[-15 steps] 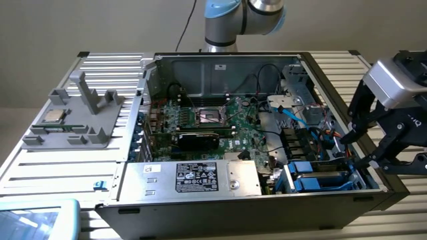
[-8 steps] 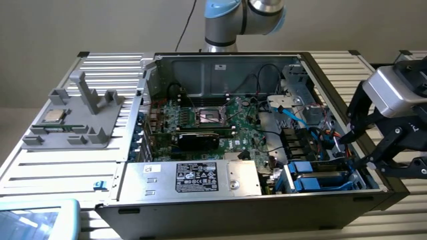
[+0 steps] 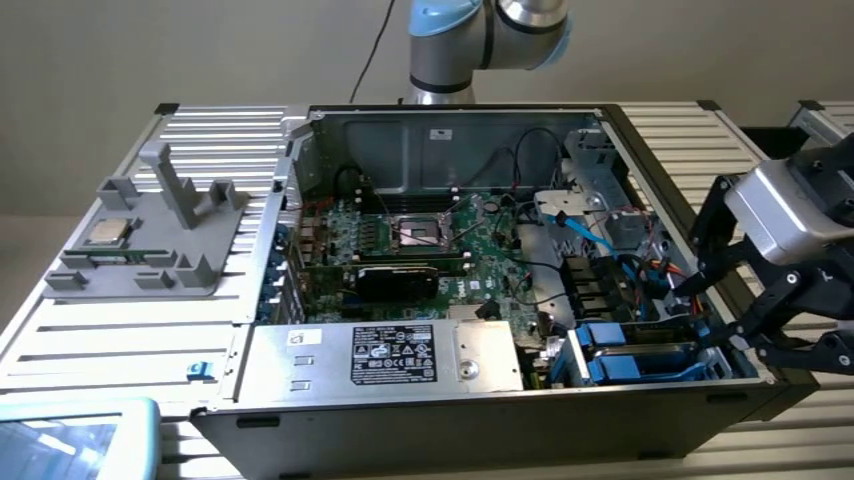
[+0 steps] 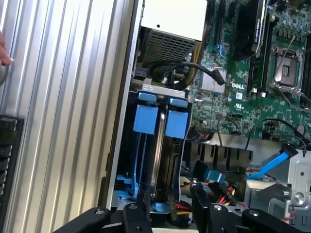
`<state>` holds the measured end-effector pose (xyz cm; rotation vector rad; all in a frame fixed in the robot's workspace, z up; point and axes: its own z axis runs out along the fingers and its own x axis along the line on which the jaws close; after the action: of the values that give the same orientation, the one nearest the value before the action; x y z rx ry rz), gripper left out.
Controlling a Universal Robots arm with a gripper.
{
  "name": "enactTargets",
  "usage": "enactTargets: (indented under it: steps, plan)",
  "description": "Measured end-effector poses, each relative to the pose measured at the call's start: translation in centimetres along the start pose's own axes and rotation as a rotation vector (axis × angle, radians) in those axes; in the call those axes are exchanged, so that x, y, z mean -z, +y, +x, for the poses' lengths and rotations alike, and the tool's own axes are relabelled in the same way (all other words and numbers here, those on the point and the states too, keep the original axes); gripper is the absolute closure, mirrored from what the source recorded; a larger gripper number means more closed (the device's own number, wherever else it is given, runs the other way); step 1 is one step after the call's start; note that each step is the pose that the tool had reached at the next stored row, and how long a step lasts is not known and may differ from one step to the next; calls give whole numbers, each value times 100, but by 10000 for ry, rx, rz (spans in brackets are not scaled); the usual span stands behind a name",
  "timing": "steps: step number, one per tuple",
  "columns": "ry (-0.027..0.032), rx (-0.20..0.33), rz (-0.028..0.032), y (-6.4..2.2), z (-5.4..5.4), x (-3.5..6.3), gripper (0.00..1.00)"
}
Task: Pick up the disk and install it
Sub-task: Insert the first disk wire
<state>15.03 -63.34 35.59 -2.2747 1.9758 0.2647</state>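
Open computer case (image 3: 400,140) on a ribbed metal table (image 3: 134,340). In the exterior view the robot's gripper (image 3: 718,315) hangs over the case's four-o'clock corner, its black fingers (image 4: 141,216) at the drive bay. A disk (image 4: 158,145) sits on edge in the bay, blue rails uppermost. Whether the fingertips touch it cannot be told. The silver power supply (image 3: 400,355) lies at the case's six o'clock and the motherboard (image 3: 427,240) at its centre. Outside, at nine o'clock, a grey fixture (image 3: 160,230) carries a CPU chip (image 3: 107,232).
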Motion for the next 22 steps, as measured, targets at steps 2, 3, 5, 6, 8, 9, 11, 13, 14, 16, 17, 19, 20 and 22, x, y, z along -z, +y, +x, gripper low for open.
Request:
enactTargets:
  steps: [2,3,5,6,8,9,11,13,14,16,17,19,20,22]
  plan:
    - [-9,120,-20,0,7,-29,53]
    - [-12,188,-31,1,9,-41,53]
    - [-14,338,-56,8,14,-66,53]
    - [-10,435,-76,13,15,-74,53]
    - [-6,659,-124,18,17,-90,53]
    - [-3,778,-142,19,18,-94,53]
    - [11,1013,-153,19,19,-99,53]
    - [9,1213,-153,19,20,-101,53]
    - [-10,1262,-148,19,20,-102,53]
    - [-21,1277,-148,20,20,-102,53]
    - [-22,1279,-148,20,20,-103,53]
    - [-22,1284,-149,20,20,-102,53]
    - [-22,1287,-150,20,20,-103,53]
    - [-23,1311,-160,21,20,-102,53]
